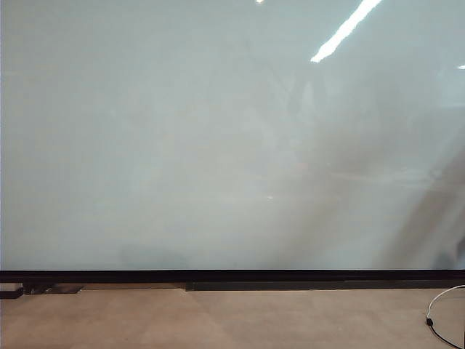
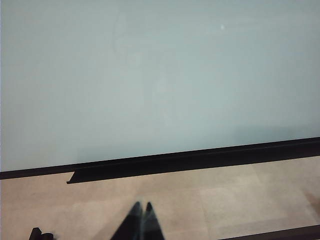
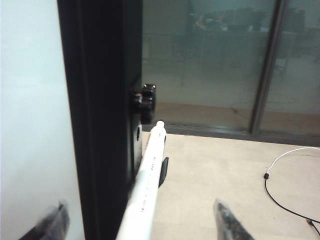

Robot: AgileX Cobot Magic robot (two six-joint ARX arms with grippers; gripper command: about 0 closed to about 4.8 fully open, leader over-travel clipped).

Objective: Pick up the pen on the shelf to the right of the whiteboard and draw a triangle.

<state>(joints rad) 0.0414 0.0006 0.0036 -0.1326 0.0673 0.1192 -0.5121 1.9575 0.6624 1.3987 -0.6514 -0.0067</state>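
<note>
A: White plastic is what is lying between the right gripper's [image 3: 137, 222] fingers: the pen [image 3: 146, 186]. The jaws are standing wide apart, one dark fingertip [image 3: 54, 225] on each side of the barrel, neither one touching it.

B: So it is gripping nothing?

A: Nothing. It is spread wide, and the pen is running along just beside the black frame [image 3: 102, 115] at the whiteboard's [image 3: 30, 110] edge, close to a black knob [image 3: 145, 102].

B: And the left gripper [image 2: 141, 220]?

A: Its two dark tips are sitting pressed together, empty, over the beige floor [image 2: 225, 200] in front of the board's black lower strip [image 2: 190, 159].

B: What is the exterior view showing?

A: The glossy board is filling it, with no drawn line on it. A white cable [image 1: 443, 309] is lying on the floor at the right; neither arm is appearing there.
</note>
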